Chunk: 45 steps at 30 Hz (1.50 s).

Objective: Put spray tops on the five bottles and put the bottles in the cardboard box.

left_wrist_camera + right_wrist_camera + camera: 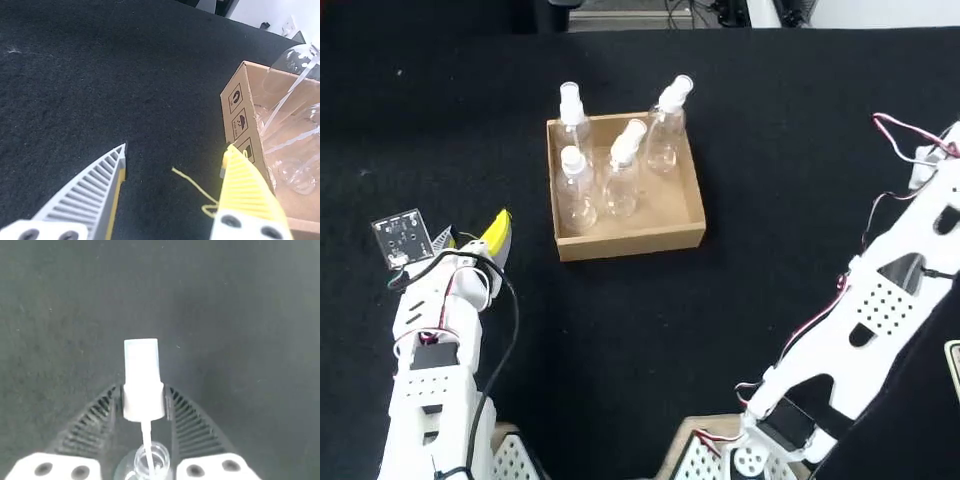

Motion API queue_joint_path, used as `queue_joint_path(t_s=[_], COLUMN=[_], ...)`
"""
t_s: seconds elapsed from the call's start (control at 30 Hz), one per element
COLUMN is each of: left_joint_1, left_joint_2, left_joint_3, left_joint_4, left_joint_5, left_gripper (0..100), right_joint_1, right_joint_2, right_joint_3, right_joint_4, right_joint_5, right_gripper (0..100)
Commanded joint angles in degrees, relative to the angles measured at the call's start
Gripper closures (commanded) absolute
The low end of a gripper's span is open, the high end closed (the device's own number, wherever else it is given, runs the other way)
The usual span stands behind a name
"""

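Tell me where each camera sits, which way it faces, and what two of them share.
High view: fixed above, looking down on the table, the cardboard box of four bottles, the left arm and the right arm.
Left wrist view: on the left arm, looking past its open left gripper at table and box corner.
Right wrist view: on the right arm, facing the table past the right gripper, shut on a spray top over a bottle neck.
Shared: high and left wrist views show box, bottles, left gripper.
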Motion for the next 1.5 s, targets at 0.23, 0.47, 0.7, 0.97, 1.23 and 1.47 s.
queue_joint_path(t_s=[0.23,0.47,0.7,0.97,1.23,1.47], left_joint_1=[0.48,0.48,0.48,0.48,0.48,0.48], left_joint_2=[-0.88,-0.88,-0.88,-0.88,-0.88,-0.88], left_joint_3=[-0.57,-0.57,-0.57,-0.57,-0.57,-0.57], left_joint_4=[-0.88,-0.97,-0.88,-0.88,-0.97,-0.79], left_joint_5=[-0.62,-0.62,-0.62,-0.62,-0.62,-0.62], left_gripper=[71,71,71,71,71,71], right_joint_1=[0.88,2.81,2.90,2.37,2.37,2.64], right_joint_2=[-8.66,-9.54,-9.63,-10.33,-24.13,-34.15], right_joint_3=[-1.45,-1.45,-1.45,-1.27,18.07,32.40], right_joint_4=[2.02,2.11,2.29,2.37,2.20,-1.14], right_joint_5=[-4.13,-4.22,-5.36,-7.82,-7.30,-6.42], right_gripper=[98.8,98.8,98.8,98.8,98.8,98.8])
